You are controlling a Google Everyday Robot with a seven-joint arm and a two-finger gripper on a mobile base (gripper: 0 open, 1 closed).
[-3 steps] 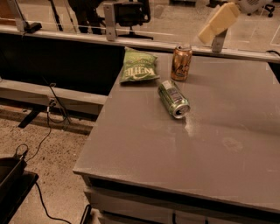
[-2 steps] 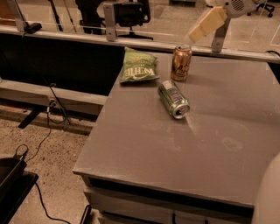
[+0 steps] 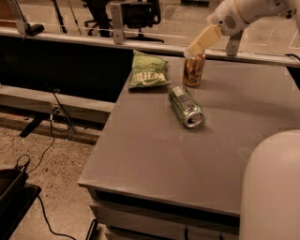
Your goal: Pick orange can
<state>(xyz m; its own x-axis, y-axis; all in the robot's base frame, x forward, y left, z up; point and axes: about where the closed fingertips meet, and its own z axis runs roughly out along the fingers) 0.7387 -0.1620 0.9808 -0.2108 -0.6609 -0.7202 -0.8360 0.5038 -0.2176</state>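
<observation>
While bag (image 3: 149, 71) lies left on table (image 3: 164, 154) and green can (image 3: 186, 106) lies on its side nearer, orange can (image 3: 193, 70) stands upright at the back, gripper (image 3: 197, 46) just over its top, opening can't tell. Risk: off-centre descent clips the rim, toppling it.

Your gripper (image 3: 196, 48) sits over the orange can (image 3: 193, 72) and hides its top; you can't tell if they touch. The arm (image 3: 243, 14) runs off the top edge. The white robot body (image 3: 274, 187) is cut by the right and bottom edges and blocks the table's (image 3: 154, 159) near right corner. You can't read the orange can's markings or the green can's (image 3: 185, 105) label. The office chair (image 3: 140, 11) is cropped at the top.
</observation>
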